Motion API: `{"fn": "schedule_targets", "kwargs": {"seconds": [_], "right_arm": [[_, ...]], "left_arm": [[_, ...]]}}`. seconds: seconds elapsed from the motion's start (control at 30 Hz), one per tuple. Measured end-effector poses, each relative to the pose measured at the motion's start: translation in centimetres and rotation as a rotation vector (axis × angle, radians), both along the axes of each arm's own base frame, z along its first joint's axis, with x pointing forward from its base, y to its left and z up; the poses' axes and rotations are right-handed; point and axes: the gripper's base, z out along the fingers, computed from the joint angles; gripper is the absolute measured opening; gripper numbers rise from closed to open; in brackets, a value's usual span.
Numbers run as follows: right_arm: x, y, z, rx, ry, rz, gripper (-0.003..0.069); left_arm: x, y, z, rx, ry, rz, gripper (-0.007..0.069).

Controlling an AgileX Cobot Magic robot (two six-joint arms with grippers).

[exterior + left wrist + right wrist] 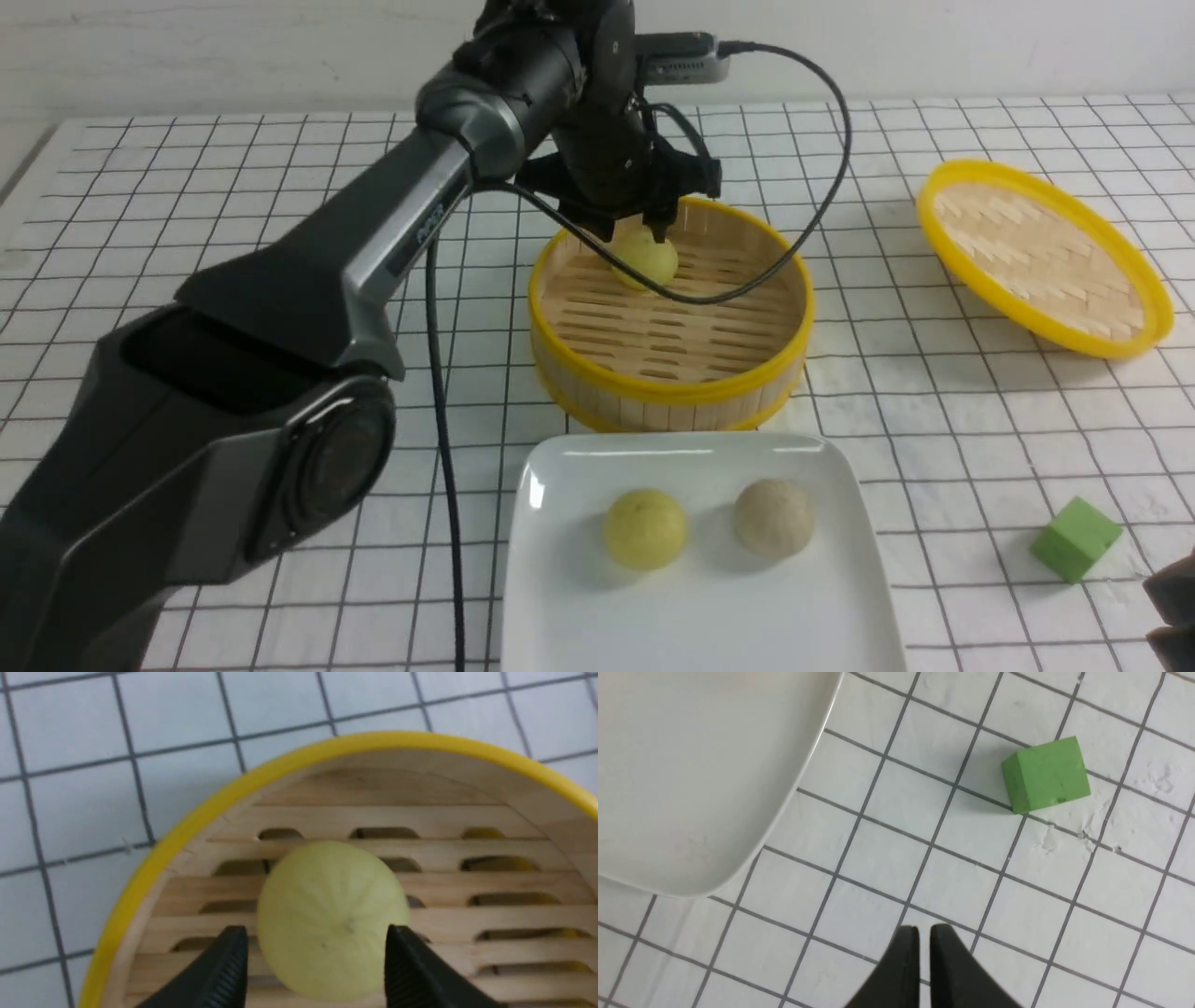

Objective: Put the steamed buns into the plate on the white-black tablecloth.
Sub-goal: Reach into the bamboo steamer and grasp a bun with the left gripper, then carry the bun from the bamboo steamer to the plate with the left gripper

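One pale yellow-green steamed bun (644,257) lies in the bamboo steamer basket (672,373). My left gripper (637,231) hangs over it, open, with a fingertip on each side of the bun (331,919). The fingers (229,961) stand very near its sides, with a thin gap on one side. A second yellow-green bun (645,528) and the beige-grey bun (773,518) rest on the white plate (560,607) on the white-black tablecloth (934,411). My right gripper (924,929) is shut and empty above the cloth beside the plate's corner (738,868).
The yellow-rimmed woven lid (1044,257) lies tilted at the back right. A green cube (1075,539) sits right of the plate and shows in the right wrist view (1045,774). My left arm's cable (448,448) drapes across the basket and down past the plate's left side.
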Motion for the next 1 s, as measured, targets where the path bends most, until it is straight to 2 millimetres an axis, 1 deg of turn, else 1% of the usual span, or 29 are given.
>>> {"fn": "schedule_targets", "kwargs": {"seconds": [0.07,0.13,0.2,0.27,0.3,0.37,0.43,0.53,0.57,0.6,0.67,0.77,0.8,0.83,0.87,0.93,0.97,1.0], "right_arm": [[0.0,0.0,0.0,0.001,-0.002,0.000,0.0062],[0.0,0.0,0.0,0.002,-0.003,0.000,0.0064],[0.0,0.0,0.0,0.002,-0.003,0.000,0.0067],[0.0,0.0,0.0,0.002,-0.003,0.000,0.0068],[0.0,0.0,0.0,0.002,-0.003,0.000,0.0068],[0.0,0.0,0.0,0.003,-0.003,0.000,0.0068],[0.0,0.0,0.0,0.006,-0.001,0.000,0.0069],[0.0,0.1,0.0,0.011,0.002,-0.001,0.0075],[0.0,0.1,0.0,0.011,0.002,-0.001,0.0077],[0.0,0.1,0.0,0.011,0.002,-0.001,0.0078],[0.0,0.1,0.0,0.011,0.003,-0.001,0.0080],[0.0,0.1,0.0,0.010,0.004,-0.001,0.0081],[0.0,0.1,0.0,0.010,0.004,-0.001,0.0081],[0.0,0.1,0.0,0.011,0.004,-0.001,0.0081],[0.0,0.1,0.0,0.011,0.004,-0.001,0.0081],[0.0,0.1,0.0,0.011,0.005,-0.001,0.0081],[0.0,0.1,0.0,0.011,0.005,-0.001,0.0081],[0.0,0.1,0.0,0.011,0.005,-0.001,0.0081]], "left_arm": [[0.4,-0.1,-0.9,0.010,-0.010,0.000,0.0447],[0.5,-0.2,-1.4,0.011,-0.009,-0.001,0.0444],[0.6,-0.4,-1.9,-0.006,-0.001,-0.003,0.0392],[0.6,-0.6,-2.1,-0.024,0.011,-0.004,0.0288],[0.5,-0.7,-2.2,-0.027,0.017,-0.009,0.0192],[0.3,-0.5,-1.9,-0.017,0.031,-0.016,0.0081],[0.1,-0.3,-1.1,-0.012,0.040,-0.018,0.0036],[-1.1,0.5,2.5,-0.007,0.056,-0.022,0.0022],[-1.6,0.7,4.5,-0.021,0.035,-0.029,0.0022],[-2.2,1.2,7.3,-0.042,-0.023,-0.042,0.0022],[-3.5,2.0,11.6,-0.074,-0.118,-0.064,0.0022],[-7.1,3.9,19.3,-0.145,-0.268,-0.097,0.0022],[-7.4,4.0,19.8,-0.148,-0.278,-0.098,0.0022],[-9.7,5.0,22.9,-0.202,-0.323,-0.116,0.0022],[-10.8,5.4,24.2,-0.232,-0.330,-0.128,0.0022],[-13.8,6.2,26.5,-0.304,-0.318,-0.170,0.0022],[-15.2,6.3,26.8,-0.326,-0.289,-0.196,0.0022],[-16.4,6.2,26.7,-0.335,-0.251,-0.225,0.0022]]}}
